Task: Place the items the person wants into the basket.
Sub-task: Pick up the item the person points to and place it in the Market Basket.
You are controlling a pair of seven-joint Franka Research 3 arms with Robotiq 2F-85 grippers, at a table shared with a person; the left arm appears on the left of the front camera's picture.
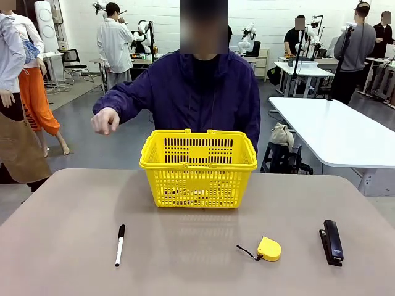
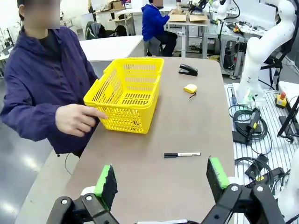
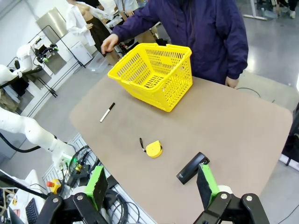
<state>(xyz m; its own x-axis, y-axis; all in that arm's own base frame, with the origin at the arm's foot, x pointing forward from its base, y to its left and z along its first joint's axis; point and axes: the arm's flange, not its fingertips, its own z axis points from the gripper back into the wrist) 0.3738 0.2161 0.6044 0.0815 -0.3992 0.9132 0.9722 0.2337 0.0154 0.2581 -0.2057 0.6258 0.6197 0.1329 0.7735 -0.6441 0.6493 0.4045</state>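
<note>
White marker with black cap lies near-left on the brown desk, long axis near-to-far, cap far, well apart from the yellow lattice plastic basket at far centre. Left hand is nearer, wide open, empty; right hand is the same. Left wrist view shows the marker crosswise ahead.

The basket stands by the far edge of the counter; the white marker lies toward the near-left corner, the tape measure and stapler toward the near-right.
</note>
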